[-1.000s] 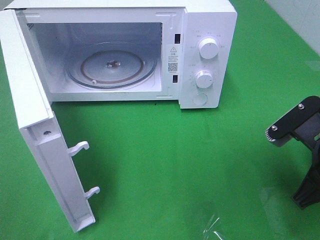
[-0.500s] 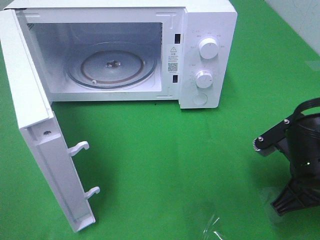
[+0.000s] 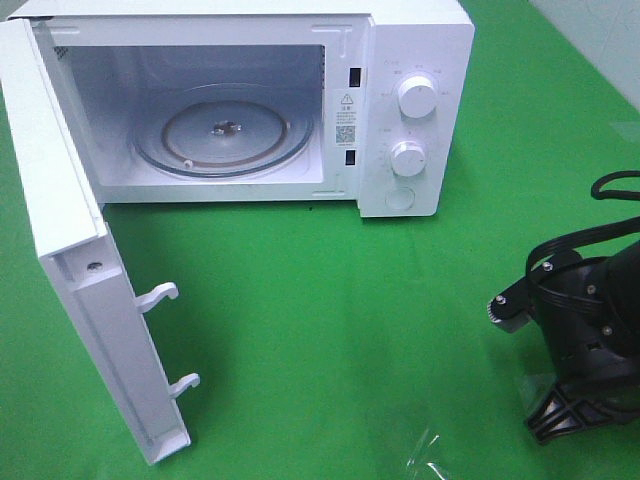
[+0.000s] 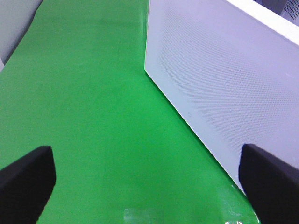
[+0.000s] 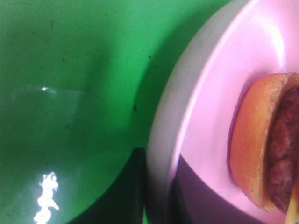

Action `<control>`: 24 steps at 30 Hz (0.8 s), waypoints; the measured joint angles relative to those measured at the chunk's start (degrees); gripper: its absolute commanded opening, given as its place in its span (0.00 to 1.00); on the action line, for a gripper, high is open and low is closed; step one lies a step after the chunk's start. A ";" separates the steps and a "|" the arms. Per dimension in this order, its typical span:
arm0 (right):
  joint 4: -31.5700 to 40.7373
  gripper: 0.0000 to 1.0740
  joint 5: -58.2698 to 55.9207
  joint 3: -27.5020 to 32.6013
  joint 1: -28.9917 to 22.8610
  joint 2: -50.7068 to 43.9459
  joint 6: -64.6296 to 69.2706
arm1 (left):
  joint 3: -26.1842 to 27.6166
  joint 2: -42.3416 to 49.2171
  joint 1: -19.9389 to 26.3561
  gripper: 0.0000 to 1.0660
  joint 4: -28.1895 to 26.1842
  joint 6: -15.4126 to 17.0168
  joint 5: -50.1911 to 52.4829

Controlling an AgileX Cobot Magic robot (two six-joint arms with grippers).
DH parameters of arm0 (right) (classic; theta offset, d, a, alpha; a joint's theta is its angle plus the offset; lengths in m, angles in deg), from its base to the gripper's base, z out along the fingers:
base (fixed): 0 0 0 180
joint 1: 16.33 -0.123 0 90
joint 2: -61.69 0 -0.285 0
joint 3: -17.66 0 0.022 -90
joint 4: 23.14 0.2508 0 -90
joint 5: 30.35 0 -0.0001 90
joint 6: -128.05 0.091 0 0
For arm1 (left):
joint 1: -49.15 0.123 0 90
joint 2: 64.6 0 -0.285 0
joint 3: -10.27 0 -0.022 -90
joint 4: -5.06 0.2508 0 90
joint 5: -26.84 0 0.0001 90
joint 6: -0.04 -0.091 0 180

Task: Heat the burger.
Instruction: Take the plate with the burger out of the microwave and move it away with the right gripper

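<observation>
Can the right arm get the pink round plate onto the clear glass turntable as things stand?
Probably yes: the white microwave door stands wide open, the turntable is bare, and the green cloth between looks unobstructed.

Golden-bunned burger (image 5: 261,154) rests on pink plate (image 5: 210,93).

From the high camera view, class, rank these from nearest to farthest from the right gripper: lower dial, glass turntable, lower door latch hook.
Measured from the right gripper, low at the right edge:
1. Lower dial, on the microwave's control panel, up and left.
2. Lower door latch hook, on the open door's edge, far left.
3. Glass turntable, inside the cavity, farthest back.
</observation>
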 measured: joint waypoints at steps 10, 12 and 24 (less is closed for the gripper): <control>-0.74 0.15 -0.11 -3.55 0.00 4.98 3.95 | 0.00 0.00 0.00 0.94 0.00 0.00 0.00; -0.86 0.21 -0.40 -3.67 0.00 5.04 3.95 | 0.00 0.00 0.00 0.94 0.00 0.00 0.00; 1.95 0.40 -0.29 -3.84 0.00 2.46 1.09 | 0.00 0.00 0.00 0.94 0.00 0.00 0.00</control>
